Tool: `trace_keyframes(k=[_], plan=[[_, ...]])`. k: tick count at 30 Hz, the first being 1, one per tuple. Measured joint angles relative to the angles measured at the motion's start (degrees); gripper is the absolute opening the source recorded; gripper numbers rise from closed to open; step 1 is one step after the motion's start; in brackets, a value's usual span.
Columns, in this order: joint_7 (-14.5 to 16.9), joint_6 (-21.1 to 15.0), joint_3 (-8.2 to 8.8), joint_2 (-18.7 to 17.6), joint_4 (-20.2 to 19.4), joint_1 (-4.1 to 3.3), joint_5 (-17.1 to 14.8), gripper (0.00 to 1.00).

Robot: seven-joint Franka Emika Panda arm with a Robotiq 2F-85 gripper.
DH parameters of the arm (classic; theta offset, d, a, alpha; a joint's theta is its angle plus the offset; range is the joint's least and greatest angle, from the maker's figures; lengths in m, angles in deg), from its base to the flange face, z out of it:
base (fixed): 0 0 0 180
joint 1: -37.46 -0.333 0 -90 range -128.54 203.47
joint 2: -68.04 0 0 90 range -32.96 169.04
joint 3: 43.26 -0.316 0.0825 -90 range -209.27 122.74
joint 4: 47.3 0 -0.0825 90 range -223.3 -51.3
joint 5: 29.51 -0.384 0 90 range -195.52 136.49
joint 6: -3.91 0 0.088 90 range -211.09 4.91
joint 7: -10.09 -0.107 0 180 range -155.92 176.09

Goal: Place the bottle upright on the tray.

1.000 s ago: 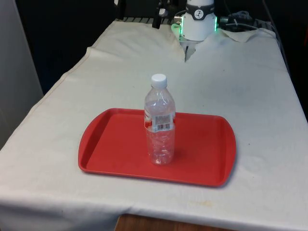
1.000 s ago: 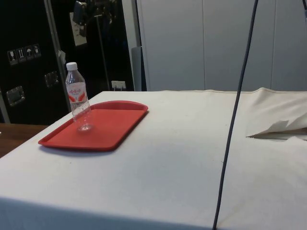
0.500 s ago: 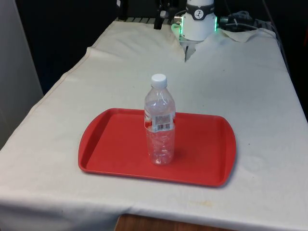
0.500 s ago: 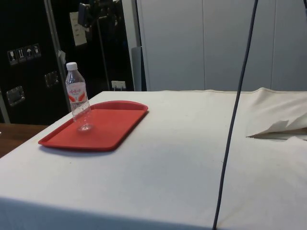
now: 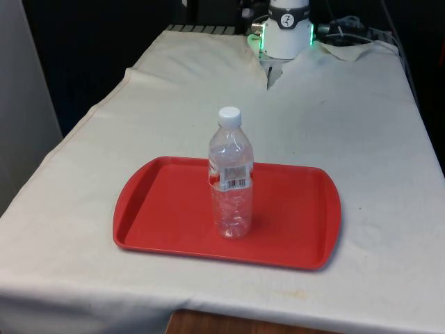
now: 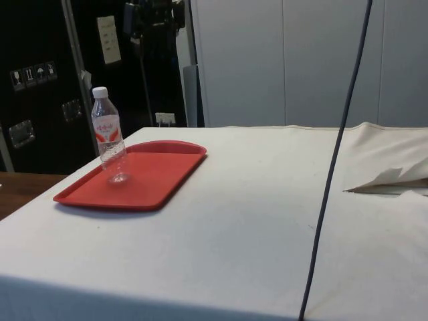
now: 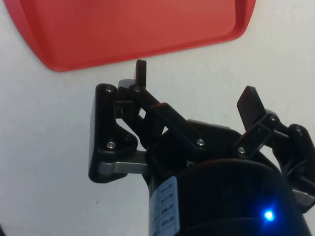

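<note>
Item, left to right: red tray (image 5: 167,223) on the desk (image 5: 348,125); bottle (image 5: 231,174) upright near tray centre. Placement judged complete; next move is only to keep clear. Side view adds the bottle's red label; wrist view, the claw (image 7: 197,83) released, empty, above the cloth beside the tray's edge.

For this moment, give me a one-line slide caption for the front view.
Clear bottle with white cap stands upright on red tray, untouched, on the white cloth.
</note>
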Motion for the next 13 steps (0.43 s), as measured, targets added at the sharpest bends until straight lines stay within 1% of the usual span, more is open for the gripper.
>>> trace_keyframes(k=[4, 9, 13], plan=[[0.3, 1.0, 0.00, 1.0, -1.0, 0.00, -0.7, 1.00], [0.9, 2.7, 0.06, 1.3, -1.1, 0.00, -1.9, 1.00], [1.4, 3.2, 0.17, 1.3, -1.1, 0.06, -2.5, 1.00]])
